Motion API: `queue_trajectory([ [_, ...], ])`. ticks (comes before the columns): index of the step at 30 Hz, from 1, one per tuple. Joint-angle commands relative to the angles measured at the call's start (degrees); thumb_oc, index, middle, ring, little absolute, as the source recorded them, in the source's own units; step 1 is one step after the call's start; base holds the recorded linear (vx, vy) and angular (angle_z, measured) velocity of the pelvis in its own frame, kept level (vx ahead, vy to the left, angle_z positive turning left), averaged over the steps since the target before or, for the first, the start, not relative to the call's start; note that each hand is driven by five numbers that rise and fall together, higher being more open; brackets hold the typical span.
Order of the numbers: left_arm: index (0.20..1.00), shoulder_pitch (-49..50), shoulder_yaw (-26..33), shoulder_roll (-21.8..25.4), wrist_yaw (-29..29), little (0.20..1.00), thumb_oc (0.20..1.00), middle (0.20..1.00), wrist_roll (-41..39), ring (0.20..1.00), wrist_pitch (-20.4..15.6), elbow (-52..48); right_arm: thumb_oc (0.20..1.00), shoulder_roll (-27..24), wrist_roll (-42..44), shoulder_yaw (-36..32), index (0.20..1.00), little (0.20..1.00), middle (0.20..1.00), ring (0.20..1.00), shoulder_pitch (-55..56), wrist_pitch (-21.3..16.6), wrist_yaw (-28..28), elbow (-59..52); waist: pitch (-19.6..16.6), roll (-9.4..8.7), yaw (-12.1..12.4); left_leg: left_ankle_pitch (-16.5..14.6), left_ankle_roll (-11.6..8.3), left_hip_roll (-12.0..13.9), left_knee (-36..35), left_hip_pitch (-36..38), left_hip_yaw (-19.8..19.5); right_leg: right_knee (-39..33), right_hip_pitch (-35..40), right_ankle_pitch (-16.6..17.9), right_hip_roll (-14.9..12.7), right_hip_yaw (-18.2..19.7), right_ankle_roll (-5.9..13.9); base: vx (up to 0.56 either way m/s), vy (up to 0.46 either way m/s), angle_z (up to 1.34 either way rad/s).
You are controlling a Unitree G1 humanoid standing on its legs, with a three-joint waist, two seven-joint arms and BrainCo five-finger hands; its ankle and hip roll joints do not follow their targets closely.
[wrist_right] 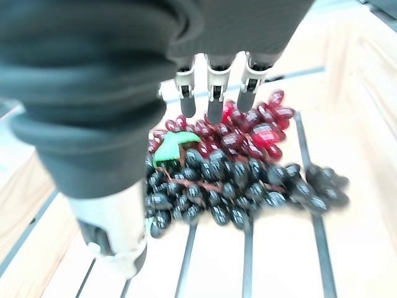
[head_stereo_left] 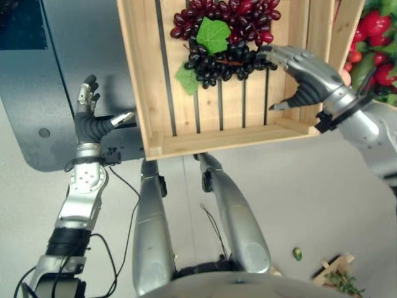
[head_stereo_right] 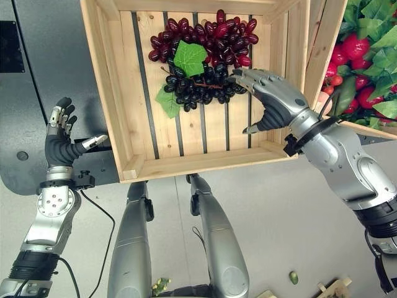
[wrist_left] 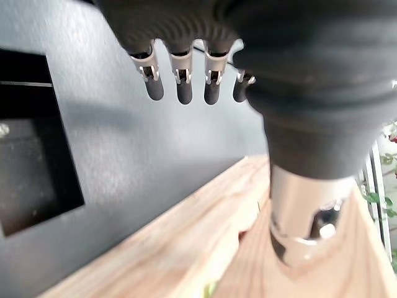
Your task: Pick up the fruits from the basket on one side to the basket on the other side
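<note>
Both grape bunches, black grapes (head_stereo_right: 201, 87) and red grapes (head_stereo_right: 208, 37), lie in the wooden crate (head_stereo_right: 108, 105); right robot hand (head_stereo_right: 273, 102) spread wide above them, empty; left robot hand (head_stereo_right: 62, 139) relaxed open, idle.

Open right hand (wrist_right: 124, 93) above grapes (wrist_right: 236, 180), seemingly.

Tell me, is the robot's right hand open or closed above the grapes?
Open. The right hand reaches into the wooden crate with fingers spread above the black grapes, thumb apart, holding nothing.

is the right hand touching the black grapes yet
Cannot tell. In the eye views the right hand has fingertips at the edge of the black grapes; no view shows contact or a gap plainly.
</note>
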Motion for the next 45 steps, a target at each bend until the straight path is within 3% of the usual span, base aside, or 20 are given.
queue_trajectory([
  [1,1.000,2.80,4.16,2.87,-0.04,1.000,1.000,1.000,4.24,1.000,-1.94,-5.86,1.000,-0.31,3.67,-4.86,1.000,1.000,1.000,1.000,-0.11,-2.88,-0.77,-4.93,-0.27,-4.82,0.98,-4.34,-1.10,2.25,3.45,2.65,-0.67,1.14,1.31,-1.99,-4.26,1.83,8.59,0.00,0.000,0.00],
  [10,1.000,3.03,3.71,2.87,-0.12,1.000,1.000,1.000,4.21,1.000,-2.15,-6.26,1.000,0.94,3.13,-5.35,1.000,1.000,1.000,1.000,2.19,-2.61,-0.99,-4.39,-0.27,-4.13,1.36,-4.17,-1.09,2.00,3.28,1.87,-0.69,1.10,0.66,-1.82,-4.40,1.57,8.71,0.00,0.000,0.00],
  [22,1.000,0.06,1.40,2.69,1.17,1.000,1.000,1.000,4.36,1.000,-1.52,-4.83,1.000,8.06,-5.54,5.48,1.000,1.000,1.000,1.000,-13.94,0.80,-6.50,6.93,-0.27,-2.22,3.00,-4.85,-0.91,1.77,4.84,-1.91,-1.06,1.91,-2.64,-1.97,-4.46,1.33,8.51,0.00,0.000,0.00],
  [35,1.000,-0.64,-0.02,3.03,1.42,1.000,1.000,1.000,4.04,1.000,-1.10,-5.66,1.000,11.55,-8.52,11.10,1.000,1.000,1.000,1.000,-22.81,2.71,-8.64,14.19,-0.27,0.26,3.98,-4.70,-0.73,0.86,5.74,-7.04,-1.46,3.67,-7.99,-2.19,-4.91,1.27,8.37,0.01,-0.002,0.00],
  [45,1.000,-1.13,-0.01,2.92,1.84,1.000,1.000,1.000,3.26,1.000,-1.26,-5.46,1.000,13.93,-7.77,10.15,1.000,1.000,1.000,1.000,-23.35,2.95,-9.28,14.93,-0.27,1.37,4.04,-4.59,-0.64,0.67,5.59,-7.90,-1.33,4.37,-9.49,-2.42,-5.15,1.66,8.26,0.00,-0.002,0.00],
])
